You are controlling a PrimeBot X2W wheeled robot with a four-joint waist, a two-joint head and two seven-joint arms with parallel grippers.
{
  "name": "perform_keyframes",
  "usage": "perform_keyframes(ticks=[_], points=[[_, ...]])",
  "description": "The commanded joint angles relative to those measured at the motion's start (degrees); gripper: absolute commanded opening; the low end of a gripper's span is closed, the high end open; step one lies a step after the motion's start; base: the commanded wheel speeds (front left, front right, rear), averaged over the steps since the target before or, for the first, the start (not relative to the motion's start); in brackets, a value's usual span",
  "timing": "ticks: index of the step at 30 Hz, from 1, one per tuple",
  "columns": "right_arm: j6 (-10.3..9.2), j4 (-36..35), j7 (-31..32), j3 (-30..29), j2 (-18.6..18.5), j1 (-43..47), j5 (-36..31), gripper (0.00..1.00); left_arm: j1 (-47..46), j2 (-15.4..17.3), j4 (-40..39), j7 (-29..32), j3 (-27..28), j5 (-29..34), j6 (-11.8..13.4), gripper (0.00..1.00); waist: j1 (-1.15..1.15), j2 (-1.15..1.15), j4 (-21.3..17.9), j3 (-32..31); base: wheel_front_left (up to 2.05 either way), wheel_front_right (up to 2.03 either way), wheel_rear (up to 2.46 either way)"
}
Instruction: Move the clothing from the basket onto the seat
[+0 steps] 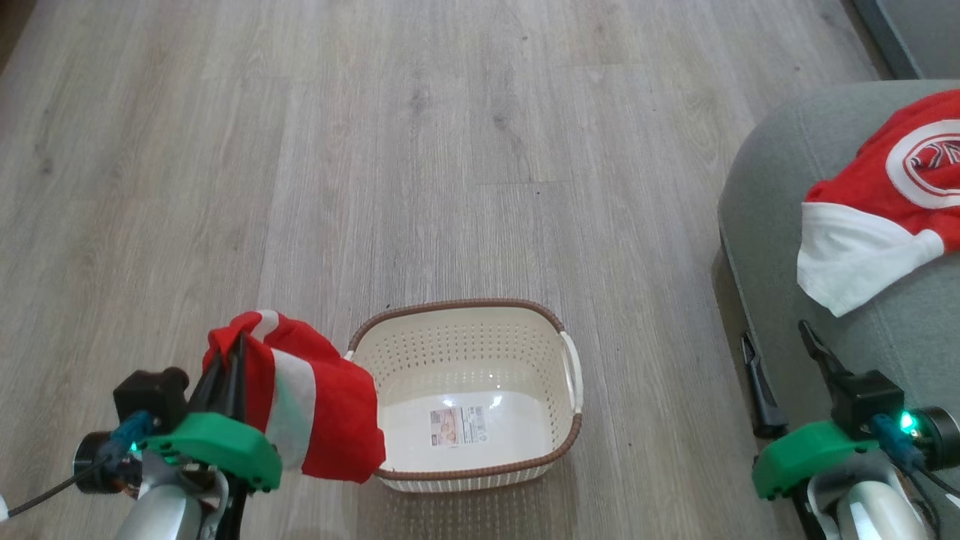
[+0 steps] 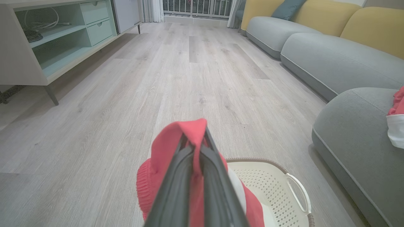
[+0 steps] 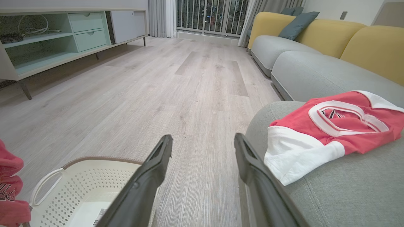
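Nearest the lens, left hand (image 1: pixel 234 351) at the basket's (image 1: pixel 450 305) left side, long dark fingers (image 2: pixel 176 189) clenched together on a fold of red garment (image 1: pixel 330 409). Gripped cloth red with white stripes, draped over the fingertips and hanging down by the basket's left rim, lower hem overlapping the near-left corner as seen from the head. Touching the rim or just clear of it: impossible to tell. Ribbed red edge beside the fingers in the left wrist view.

Right hand (image 3: pixel 202 137) to the right of the basket, released, fingers spread wide with nothing between them. From the head, one finger over the floor strip beside the seat (image 1: pixel 772 172), the other over the cushion's near corner.

Basket upright on the pale wood-plank floor (image 1: pixel 450 150): brown woven-look rim, perforated cream walls, white handle (image 1: pixel 574 367) on the right side, label sticker (image 1: pixel 457 425) on the glossy bottom.

Right of the basket and apart from it, grey-green seat with a rounded corner. On top, second red garment (image 1: pixel 862 187), crumpled, round white-ringed emblem (image 1: pixel 930 161) facing up, white panel (image 1: pixel 847 255) spread toward the cushion's near edge.

Far beyond the basket, in the wrist views: more grey sofa cushions (image 3: pixel 303 72) with yellow backs (image 3: pixel 328 34), and a low pale-green cabinet (image 3: pixel 47 41) with drawers on the opposite side.
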Motion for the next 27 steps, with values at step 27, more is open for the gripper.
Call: perform_keyframes(ticks=[27], points=[[-0.02,-1.1,-0.3,2.0,-1.1,-2.0,0.7,1.00,-2.2,-2.5,1.0,-0.8,8.8,6.1,-5.7,0.00,0.01,0.00,1.1,0.2,0.00,0.00,0.00]])
